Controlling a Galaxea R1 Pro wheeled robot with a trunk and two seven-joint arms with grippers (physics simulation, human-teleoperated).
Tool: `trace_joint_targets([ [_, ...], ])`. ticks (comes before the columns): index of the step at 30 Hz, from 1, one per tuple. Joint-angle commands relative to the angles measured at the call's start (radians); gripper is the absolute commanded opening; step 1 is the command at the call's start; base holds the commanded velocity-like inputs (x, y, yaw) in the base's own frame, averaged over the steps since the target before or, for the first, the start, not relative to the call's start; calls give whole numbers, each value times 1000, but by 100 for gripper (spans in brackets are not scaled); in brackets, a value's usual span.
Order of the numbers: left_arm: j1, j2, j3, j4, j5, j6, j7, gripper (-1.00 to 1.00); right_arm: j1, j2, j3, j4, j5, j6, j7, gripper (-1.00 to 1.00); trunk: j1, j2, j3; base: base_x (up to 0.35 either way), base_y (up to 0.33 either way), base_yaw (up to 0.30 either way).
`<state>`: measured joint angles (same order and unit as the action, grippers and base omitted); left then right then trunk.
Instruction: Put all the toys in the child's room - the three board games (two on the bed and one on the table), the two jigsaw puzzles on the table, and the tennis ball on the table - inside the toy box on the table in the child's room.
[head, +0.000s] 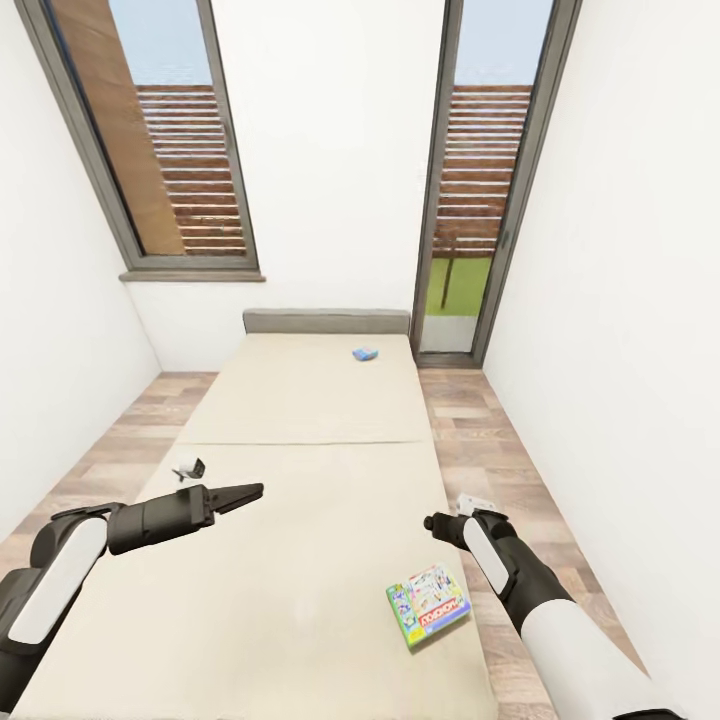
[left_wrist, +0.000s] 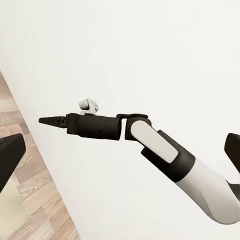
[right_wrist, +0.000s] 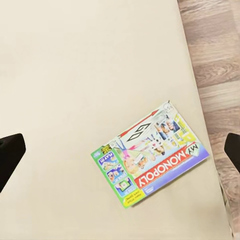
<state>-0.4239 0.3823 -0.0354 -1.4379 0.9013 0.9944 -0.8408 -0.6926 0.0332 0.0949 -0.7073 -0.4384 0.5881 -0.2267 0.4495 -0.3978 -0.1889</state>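
the right gripper (head: 432, 523), spread wide and empty, is hanging above the near monopoly box (right_wrist: 150, 161), readying a grab; the left gripper (head: 250, 492) is idling spread wide open.

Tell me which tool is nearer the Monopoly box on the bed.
Right. The right tool hangs just above the Monopoly box near the bed's right edge; the left tool sits across the mattress, farther off.

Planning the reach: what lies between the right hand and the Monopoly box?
Only bare bed; the head view shows nothing between the right hand and the Monopoly box.
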Motion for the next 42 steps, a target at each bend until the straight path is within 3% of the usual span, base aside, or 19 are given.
trace_joint_targets([
  [1,-1,1,-1,1,1,3,-3,100,-1,0,3,-1,-10,3,-10,100,1,-2,-4,0,0,0],
  [36,-1,0,-1,4,-1,-2,7,100,-1,-1,3,-1,-11,3,-10,100,1,-2,-62,0,0,0],
  [42,-1,-2,-1,4,-17,-2,7,100,-1,0,3,-1,-11,3,-10,100,1,-2,-71,0,0,0],
])
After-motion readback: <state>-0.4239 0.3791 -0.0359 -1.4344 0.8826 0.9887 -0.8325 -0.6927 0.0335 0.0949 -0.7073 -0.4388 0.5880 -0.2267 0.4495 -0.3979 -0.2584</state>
